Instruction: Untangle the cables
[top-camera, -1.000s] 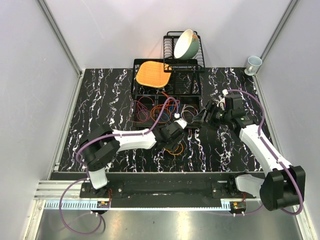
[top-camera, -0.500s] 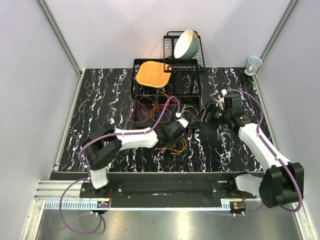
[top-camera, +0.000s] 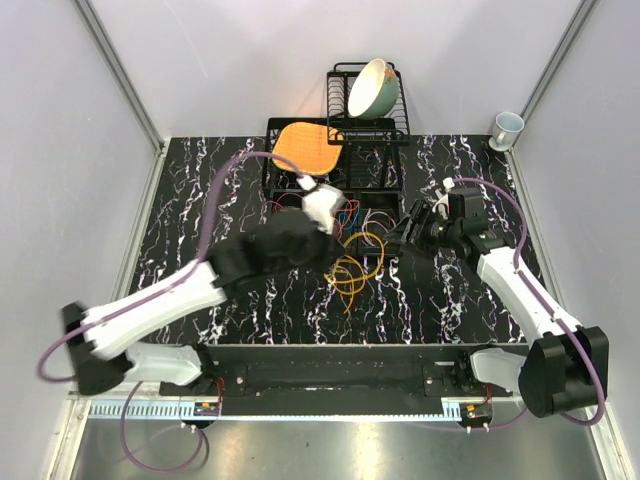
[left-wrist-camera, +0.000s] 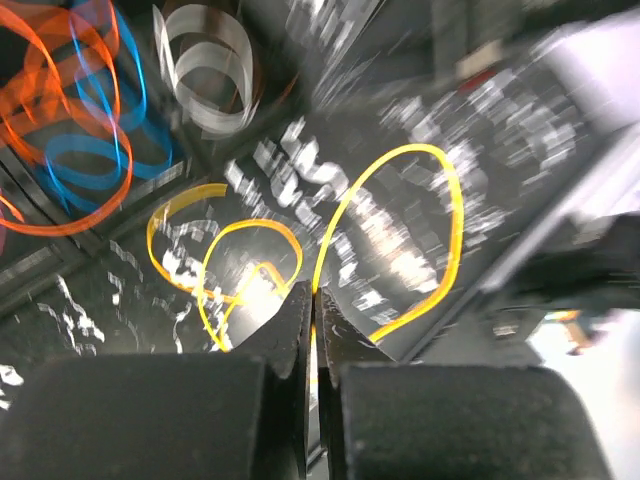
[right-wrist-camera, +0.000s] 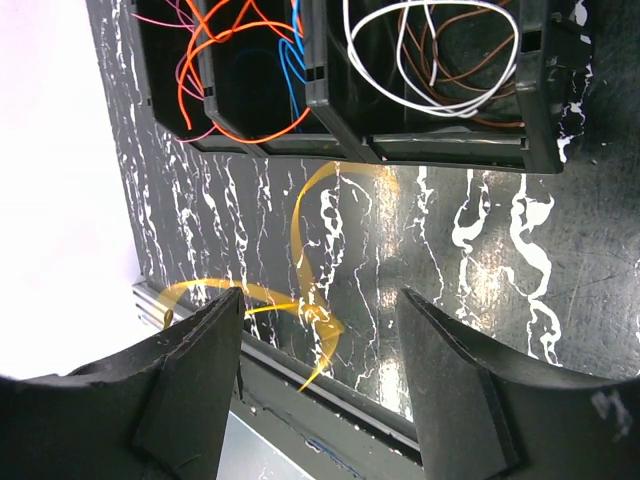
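Observation:
My left gripper (top-camera: 335, 252) (left-wrist-camera: 313, 297) is shut on a yellow cable (left-wrist-camera: 440, 200), pinched between the closed jaws. Its loops (top-camera: 356, 268) hang over the black marble table and look blurred in the right wrist view (right-wrist-camera: 312, 232). Orange cable (right-wrist-camera: 240, 60), blue, purple and white cable (right-wrist-camera: 430, 50) loops lie in the compartments of a black divided tray (right-wrist-camera: 450, 150) just behind. My right gripper (top-camera: 404, 240) (right-wrist-camera: 320, 345) hovers open to the right of the yellow loops, with nothing between its fingers.
A black dish rack (top-camera: 395, 128) at the back holds a pale bowl (top-camera: 372, 88) and an orange mat (top-camera: 305, 147). A cup (top-camera: 507, 128) stands at the back right corner. Grey walls close in the table on three sides.
The left gripper has shut on the yellow cable. The left arm has then swung up and back, lifting the loops off the table. The right arm has barely moved.

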